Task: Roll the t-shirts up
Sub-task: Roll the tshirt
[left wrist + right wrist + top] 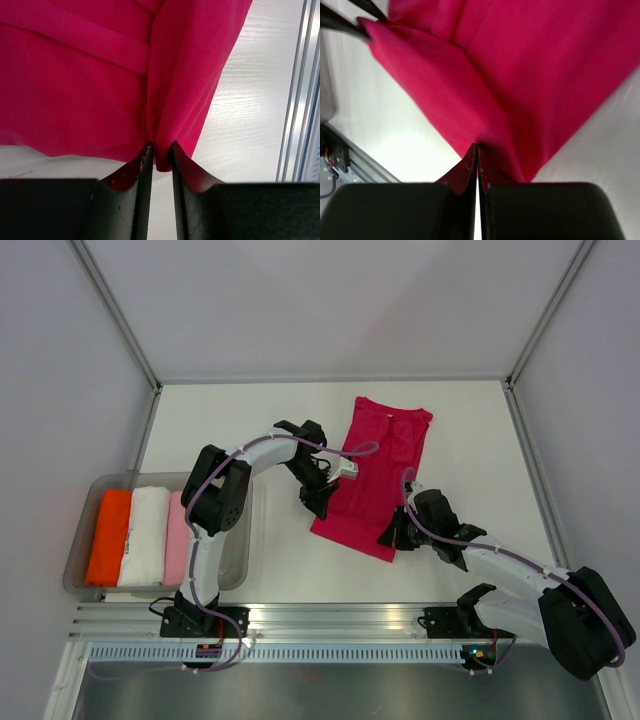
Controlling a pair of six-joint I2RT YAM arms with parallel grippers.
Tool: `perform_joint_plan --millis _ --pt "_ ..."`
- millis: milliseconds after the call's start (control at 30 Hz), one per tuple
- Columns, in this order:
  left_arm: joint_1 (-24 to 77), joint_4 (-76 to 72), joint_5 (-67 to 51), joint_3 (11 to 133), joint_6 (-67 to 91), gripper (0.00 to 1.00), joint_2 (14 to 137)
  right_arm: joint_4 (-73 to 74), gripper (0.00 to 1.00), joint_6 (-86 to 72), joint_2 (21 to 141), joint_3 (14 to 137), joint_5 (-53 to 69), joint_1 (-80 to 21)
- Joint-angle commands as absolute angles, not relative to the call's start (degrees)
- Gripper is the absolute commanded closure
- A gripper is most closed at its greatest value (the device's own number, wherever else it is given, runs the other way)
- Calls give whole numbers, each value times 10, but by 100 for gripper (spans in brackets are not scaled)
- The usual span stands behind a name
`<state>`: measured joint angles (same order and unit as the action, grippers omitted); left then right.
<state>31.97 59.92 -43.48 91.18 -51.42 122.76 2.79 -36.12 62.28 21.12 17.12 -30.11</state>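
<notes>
While lying flat on the white table [250, 420], just off centre toward 1 o'clock, the magenta t-shirt [375, 465] points its neck to 12 o'clock. Left gripper [160, 147]: narrow, pinching a fold of the hem at the shirt's 7 o'clock corner. Right gripper [478, 146]: closed on the hem at the 5 o'clock corner. Clear tub [80, 540], 8 o'clock: orange bundle [108, 537], white bundle [145, 535], pale pink bundle [177, 537], side by side.

White table [240, 410] (faintly wood-grained), pale grey walls [330, 300]
</notes>
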Motion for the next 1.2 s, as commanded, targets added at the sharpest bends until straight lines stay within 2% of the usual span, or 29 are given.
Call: perform_joint_plan --millis 0,67,267,467,667,800,900,967,1033,1167 --pt "317 605 -431 932 -504 64 1230 -13 98 -397 647 199 127 -294" --pt "316 604 -425 935 -498 59 1230 -23 100 -411 679 190 119 -293" --pt "297 563 -382 940 -443 57 1209 -22 100 -420 664 186 85 -293" --pt "293 457 -259 887 -421 53 1166 -34 100 -417 651 162 93 -293" --pt "314 415 -323 843 -503 48 1054 -23 100 -403 643 181 98 -293" --pt "330 408 -311 759 -583 45 970 -3 100 -399 635 192 97 -294" --pt "355 343 -309 658 -655 32 887 -2 100 -399 632 192 99 -294" --pt "393 271 -299 594 -715 28 853 -3 100 -396 630 196 99 -293" --pt "417 239 -273 521 -754 26 835 -2 100 -391 631 204 103 -293" --pt "440 184 -245 479 -766 23 855 13 100 -384 631 207 106 -293"
